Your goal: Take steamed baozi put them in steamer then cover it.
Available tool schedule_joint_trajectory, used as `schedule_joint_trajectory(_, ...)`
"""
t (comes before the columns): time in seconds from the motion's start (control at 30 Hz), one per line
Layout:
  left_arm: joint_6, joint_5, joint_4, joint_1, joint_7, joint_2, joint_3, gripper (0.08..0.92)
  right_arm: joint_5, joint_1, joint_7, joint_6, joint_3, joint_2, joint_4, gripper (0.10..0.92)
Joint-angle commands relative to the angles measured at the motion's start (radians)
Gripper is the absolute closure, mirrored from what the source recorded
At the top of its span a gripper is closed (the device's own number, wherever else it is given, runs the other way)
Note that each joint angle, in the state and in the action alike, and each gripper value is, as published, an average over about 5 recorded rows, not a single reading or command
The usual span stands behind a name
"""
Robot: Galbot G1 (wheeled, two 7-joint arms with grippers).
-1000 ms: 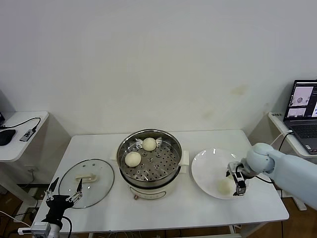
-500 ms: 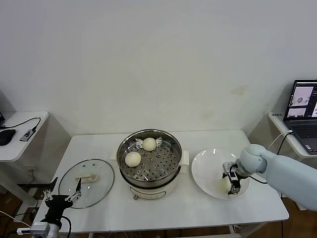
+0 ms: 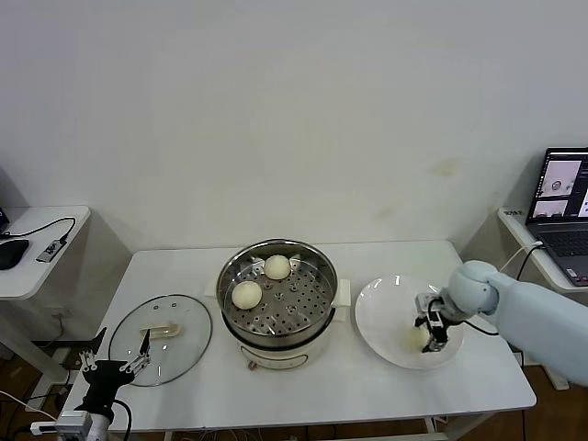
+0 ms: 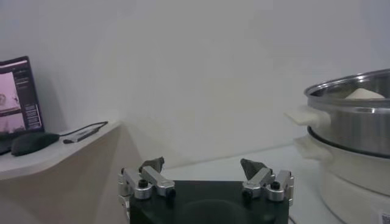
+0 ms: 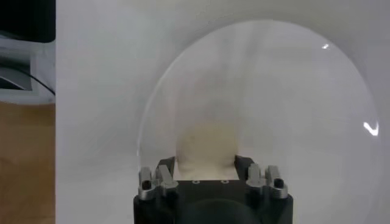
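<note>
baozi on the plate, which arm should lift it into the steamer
Right. The right hand is already down on the plate with its fingers astride the baozi. The left hand is parked off the table's left front edge, open.

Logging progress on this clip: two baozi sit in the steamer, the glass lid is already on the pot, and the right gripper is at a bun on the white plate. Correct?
Not quite. In the head view the cover lies flat on the table left of the steamer, which is open. The rest holds: two baozi on its tray, and the right gripper at a bun on the plate.
</note>
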State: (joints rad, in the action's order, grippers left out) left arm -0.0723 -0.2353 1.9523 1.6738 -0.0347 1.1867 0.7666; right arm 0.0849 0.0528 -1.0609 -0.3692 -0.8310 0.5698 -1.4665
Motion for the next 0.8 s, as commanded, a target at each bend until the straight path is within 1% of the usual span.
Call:
schedule_joint_trajectory(0.03,0.001,0.000,0.003,-0.001,0.000,-0.001,0.000,0.177,-0.068,-0.157,-0.022,-0.002,-0.005,-0.026,-0.009,0.423)
schedule_joint_trajectory(0.2,0.002,0.000,0.008,-0.001,0.000,-0.003,-0.001,0.177,-0.147,-0.326,-0.036,-0.008,-0.066,-0.007,-0.009,0.423)
schedule_joint_trajectory(0.33,0.001,-0.001,0.012,0.001,0.000,-0.003,-0.001,0.177,-0.208,-0.467,-0.042,-0.012,-0.141,0.041,-0.005,0.425)
schedule_joint_trajectory(0.57,0.000,-0.006,0.019,0.007,0.001,-0.007,0.005,0.177,-0.297,-0.670,-0.039,0.006,-0.278,0.169,0.006,0.425)
schedule_joint_trajectory(0.8,-0.003,-0.008,0.024,0.012,0.000,-0.005,0.016,0.177,-0.363,-0.729,-0.003,0.065,-0.324,0.313,-0.031,0.423)
